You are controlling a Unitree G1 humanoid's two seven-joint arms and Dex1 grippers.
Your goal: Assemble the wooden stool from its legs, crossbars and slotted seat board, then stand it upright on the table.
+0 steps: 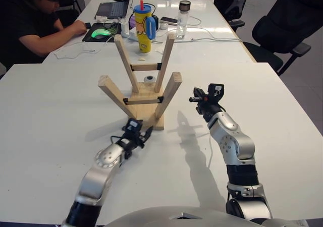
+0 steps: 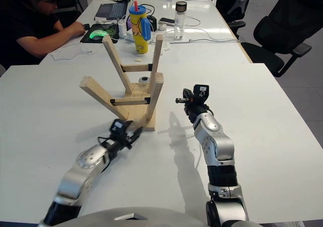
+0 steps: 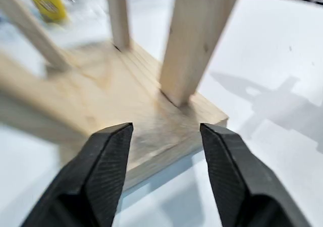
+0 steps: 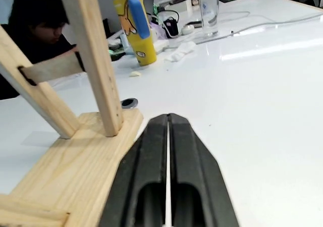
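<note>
Head view: the stool [image 1: 144, 93] is sitting upside down on the table [image 1: 50, 111]. Left wrist: the left gripper [image 3: 166, 128] is gaping wide (empty) just short of the seat board [image 3: 146, 106] corner. Right wrist: the right gripper [image 4: 168, 118] is pressing its fingers together beside the board.

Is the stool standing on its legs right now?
No, the stool is upside down, with its seat board on the table and its legs pointing up.

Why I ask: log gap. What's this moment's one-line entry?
stool: assembled, upside down | left hand: open at seat board edge | right hand: shut, empty
</note>
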